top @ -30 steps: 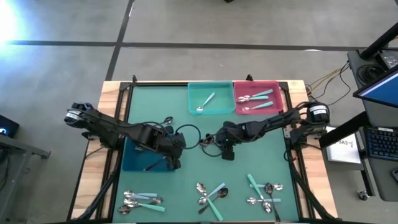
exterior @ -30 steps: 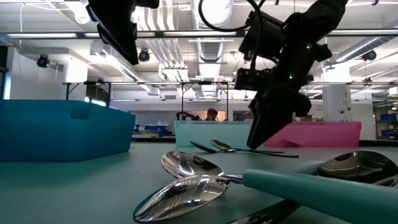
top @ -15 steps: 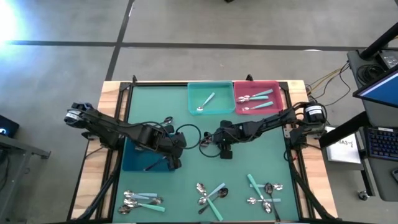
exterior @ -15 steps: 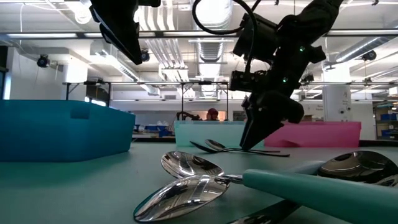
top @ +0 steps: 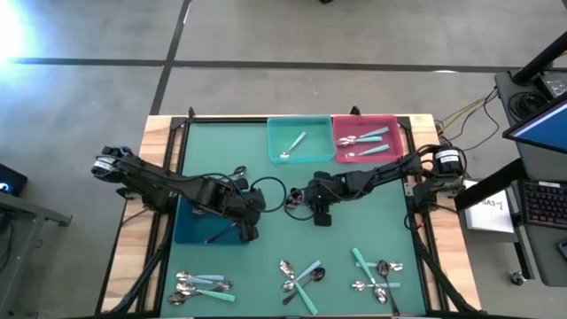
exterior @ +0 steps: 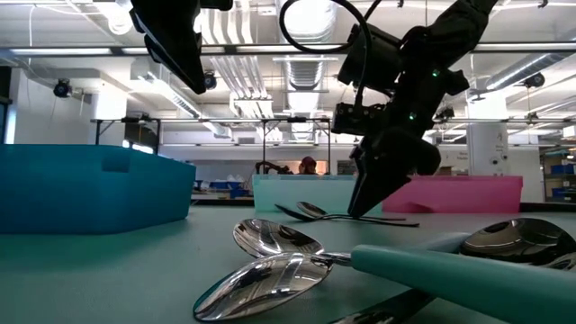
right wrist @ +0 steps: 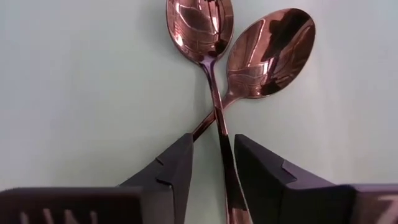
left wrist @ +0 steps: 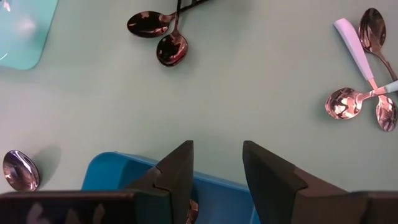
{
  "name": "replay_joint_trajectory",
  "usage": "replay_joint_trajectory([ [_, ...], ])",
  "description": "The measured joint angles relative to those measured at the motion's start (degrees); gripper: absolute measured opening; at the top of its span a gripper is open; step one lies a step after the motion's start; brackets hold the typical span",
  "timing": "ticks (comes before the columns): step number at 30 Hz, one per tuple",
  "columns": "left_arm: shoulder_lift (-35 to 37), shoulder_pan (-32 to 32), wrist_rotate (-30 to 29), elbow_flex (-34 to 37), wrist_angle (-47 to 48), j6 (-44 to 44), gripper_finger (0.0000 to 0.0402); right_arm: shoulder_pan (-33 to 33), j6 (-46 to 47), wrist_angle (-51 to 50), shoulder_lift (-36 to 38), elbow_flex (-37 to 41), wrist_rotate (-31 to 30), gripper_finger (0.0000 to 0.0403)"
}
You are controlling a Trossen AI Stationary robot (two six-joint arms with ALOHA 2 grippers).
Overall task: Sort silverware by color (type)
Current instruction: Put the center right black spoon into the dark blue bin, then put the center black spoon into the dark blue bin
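Two dark spoons (right wrist: 217, 118) lie crossed on the green mat (top: 266, 257) near its middle, bowls toward the left; they also show in the high view as dark spoons (top: 291, 202). My right gripper (right wrist: 212, 146) stands open, tips low at the mat, one finger on either side of their handles. My left gripper (left wrist: 216, 155) hangs open and empty above the right edge of the blue bin (top: 199, 226), which holds a dark spoon (top: 217, 236). My right gripper comes slanting down from the table's right, its fingers lying along the dark spoons' handles. One handle (right wrist: 227, 177) runs close beside the inner side of one finger (right wrist: 261, 174). Whether that finger touches it, I cannot tell.
At the far edge, a teal bin (top: 299, 140) holds a silver spoon and a pink bin (top: 366, 137) holds teal-handled spoons. Three heaps of mixed spoons (top: 199, 285), (top: 299, 279), (top: 376, 275) lie along the near edge. A lone spoon (top: 237, 171) lies at far left.
My right gripper has sunk toward the mat, coming down over the dark spoons' handles. The spoons lie where they were.
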State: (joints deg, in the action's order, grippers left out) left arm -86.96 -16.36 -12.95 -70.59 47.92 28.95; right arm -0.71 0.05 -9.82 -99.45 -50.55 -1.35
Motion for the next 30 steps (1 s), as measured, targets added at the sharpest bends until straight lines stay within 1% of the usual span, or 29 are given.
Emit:
replay_joint_trajectory([
  [5, -0.02, 0.00, 0.00, 0.00, -0.40, 0.00, 0.0123, 0.22, 0.50, -0.24, -0.71, 0.07, 3.35, 0.0075],
  [13, -0.02, 0.00, 0.00, 0.00, -3.31, 0.00, 0.0123, 0.11, 3.71, -0.55, -0.52, 0.14, 4.57, 0.0014],
  [20, -0.02, 0.00, 0.00, 0.00, -5.14, 0.25, 0.0123, 0.05, 3.82, -0.32, 0.77, 0.18, 4.70, 0.0010],
  [24, -0.02, -0.55, 0.56, 0.01, -5.03, 0.45, 0.0123, -0.03, 3.80, -0.55, 3.94, 0.11, 5.50, 0.0009],
  [25, -0.02, -0.85, 1.04, 0.12, -5.02, 0.17, 0.0123, -0.11, 3.80, -0.93, 4.85, 0.24, 6.12, 0.0009],
  [30, -0.02, -2.39, 1.95, 0.60, -3.38, -0.42, 0.0123, -0.28, 4.00, -0.19, 9.59, 0.31, 14.03, 0.0007],
])
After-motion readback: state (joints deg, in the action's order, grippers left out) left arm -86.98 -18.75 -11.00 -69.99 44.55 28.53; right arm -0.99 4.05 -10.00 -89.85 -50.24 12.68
